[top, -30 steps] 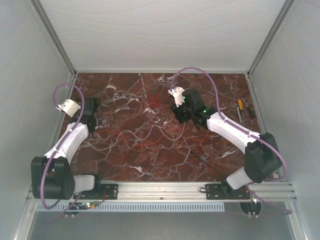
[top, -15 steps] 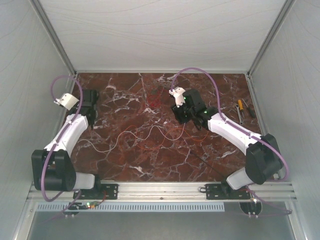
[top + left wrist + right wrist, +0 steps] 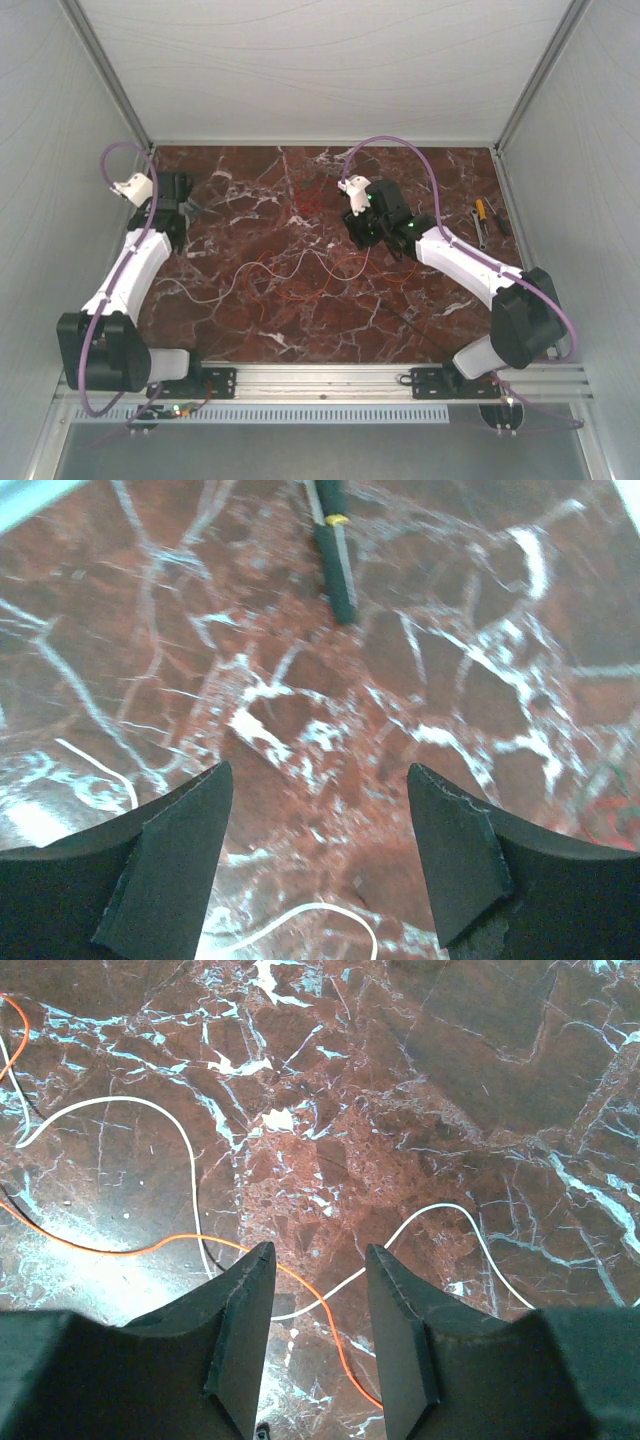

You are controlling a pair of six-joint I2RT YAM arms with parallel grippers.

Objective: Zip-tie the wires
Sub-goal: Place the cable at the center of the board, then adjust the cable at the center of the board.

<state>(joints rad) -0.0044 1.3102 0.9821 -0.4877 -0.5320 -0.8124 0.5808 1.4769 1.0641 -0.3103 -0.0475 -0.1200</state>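
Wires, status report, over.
Left gripper open, empty. Right gripper open over wires, loose, untied. Dark tool ahead of left.

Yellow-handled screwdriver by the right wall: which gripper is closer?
Right. The right gripper sits near the middle, to the left of the screwdriver. The left gripper is far off on the opposite side.

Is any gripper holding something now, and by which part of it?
Nothing is held. The left gripper and the right gripper both stand open; the wires lie loose on the table.
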